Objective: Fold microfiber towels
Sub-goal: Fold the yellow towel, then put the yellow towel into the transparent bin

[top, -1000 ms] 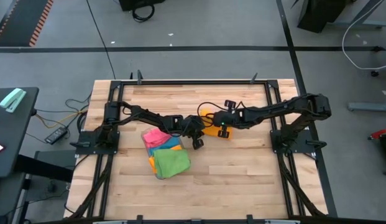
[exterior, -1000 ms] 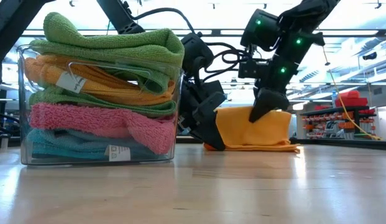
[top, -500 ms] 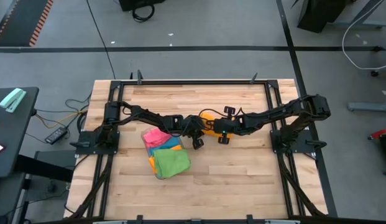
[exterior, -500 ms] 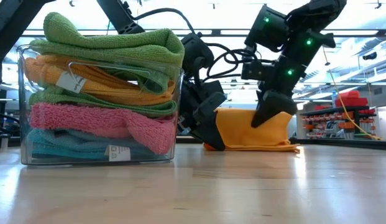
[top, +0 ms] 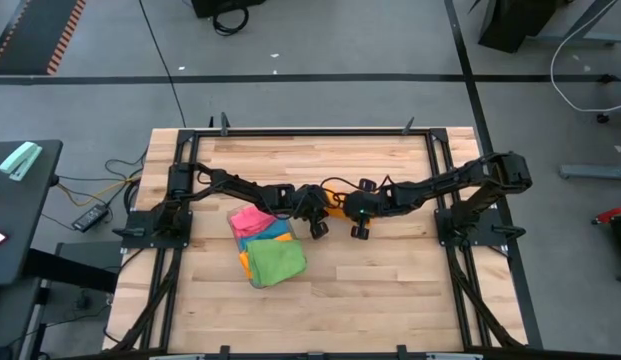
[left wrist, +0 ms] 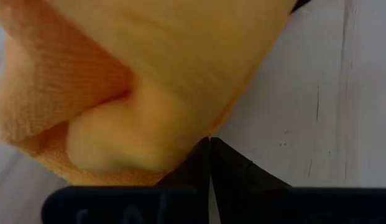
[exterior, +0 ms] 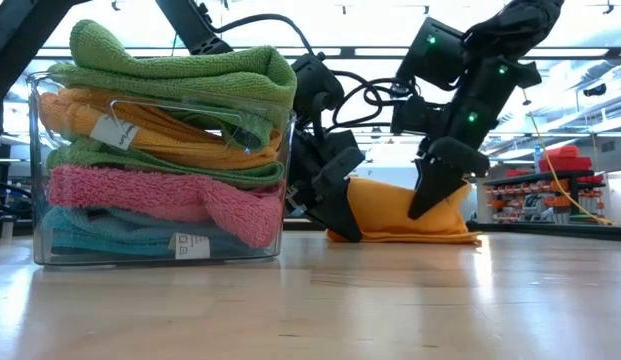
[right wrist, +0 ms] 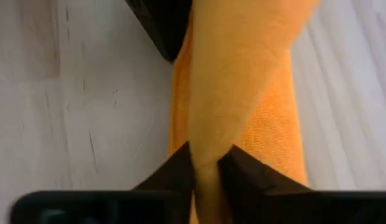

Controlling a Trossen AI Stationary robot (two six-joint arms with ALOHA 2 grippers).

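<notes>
An orange towel (exterior: pixel 400 212) lies partly folded on the table near the middle. It also shows between the two grippers in the high view (top: pixel 335 198). My left gripper (top: pixel 316 212) is shut, low at the towel's left end (exterior: pixel 335 215). My right gripper (top: pixel 358 222) is opening on the towel and reaches down onto it from above in the low view (exterior: pixel 430 195). Both arms hide most of the towel from above. My left gripper's shut fingertips (left wrist: pixel 209 149) sit at the orange towel's lower edge (left wrist: pixel 180 158), close to the table. I cannot tell whether a layer lies between them. My right gripper is loosening on a raised fold of the orange towel (right wrist: pixel 208 146) between its two fingers. The fingers slant down from above. The fold stands up from the rest of the towel (exterior: pixel 390 228), which lies on the table.
A small clear plastic tray (exterior: pixel 288 200) stands left of centre near the front. It holds a stack of folded green, orange, pink and blue towels (top: pixel 265 245). Bare wood lies right of and in front of the grippers.
My right gripper has moved toward the table's near edge and a little left, now opening around the orange towel's fold, drawing that fold along. Less orange shows from above. The left gripper has kept still.
</notes>
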